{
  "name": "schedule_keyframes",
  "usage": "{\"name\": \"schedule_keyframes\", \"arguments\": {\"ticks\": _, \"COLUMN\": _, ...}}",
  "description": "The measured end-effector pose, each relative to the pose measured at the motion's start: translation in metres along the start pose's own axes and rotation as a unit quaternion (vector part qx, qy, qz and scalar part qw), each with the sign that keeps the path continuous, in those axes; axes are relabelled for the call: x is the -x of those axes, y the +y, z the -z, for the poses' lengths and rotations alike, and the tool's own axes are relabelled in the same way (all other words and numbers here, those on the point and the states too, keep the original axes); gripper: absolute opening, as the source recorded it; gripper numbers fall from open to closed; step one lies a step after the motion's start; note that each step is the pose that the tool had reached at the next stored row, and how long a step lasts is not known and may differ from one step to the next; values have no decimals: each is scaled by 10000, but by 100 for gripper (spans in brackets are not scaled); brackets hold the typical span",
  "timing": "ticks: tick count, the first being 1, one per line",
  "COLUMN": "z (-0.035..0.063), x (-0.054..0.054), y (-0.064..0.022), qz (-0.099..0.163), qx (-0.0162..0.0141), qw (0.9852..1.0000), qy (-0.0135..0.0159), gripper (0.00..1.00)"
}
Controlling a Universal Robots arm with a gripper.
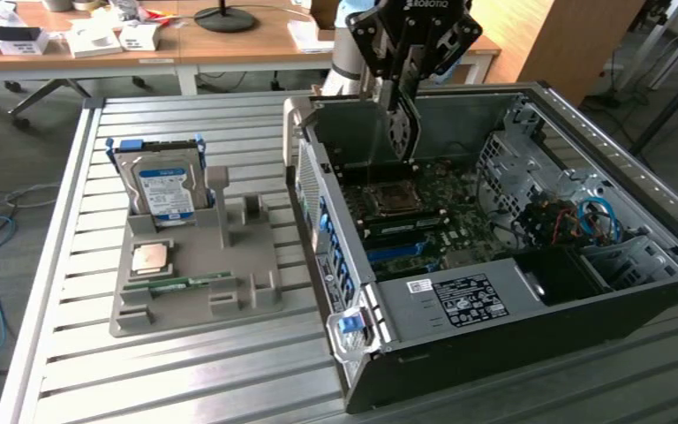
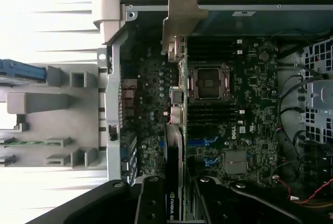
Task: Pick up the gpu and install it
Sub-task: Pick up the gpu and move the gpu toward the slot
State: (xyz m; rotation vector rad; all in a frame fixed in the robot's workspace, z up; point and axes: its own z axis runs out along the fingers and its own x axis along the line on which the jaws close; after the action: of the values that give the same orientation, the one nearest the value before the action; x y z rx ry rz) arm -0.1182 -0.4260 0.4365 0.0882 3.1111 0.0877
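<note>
The gpu hangs edge-on over the open computer case, its lower edge well above the motherboard near the case's back wall. My gripper is shut on the card's top edge. In the wrist view the gpu is a thin green strip running from between my fingers across the board to its silver end bracket at the case's rear wall. My gripper shows a label on the card between its jaws. The CPU socket lies beside the card.
On the exterior view's left, a grey holder stands on the slatted metal table. It carries a hard drive with a blue label, a processor chip and a green memory stick. Cables sit in the case's far side.
</note>
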Motion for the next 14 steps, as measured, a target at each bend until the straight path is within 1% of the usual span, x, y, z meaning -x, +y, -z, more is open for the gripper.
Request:
{"name": "schedule_keyframes", "arguments": {"ticks": 7, "z": -5, "x": 161, "y": 9, "qz": 0, "qx": 0, "qw": 10000, "qy": 0, "gripper": 26}}
{"name": "schedule_keyframes", "arguments": {"ticks": 14, "z": -9, "x": 297, "y": 17, "qz": 0, "qx": 0, "qw": 10000, "qy": 0, "gripper": 26}}
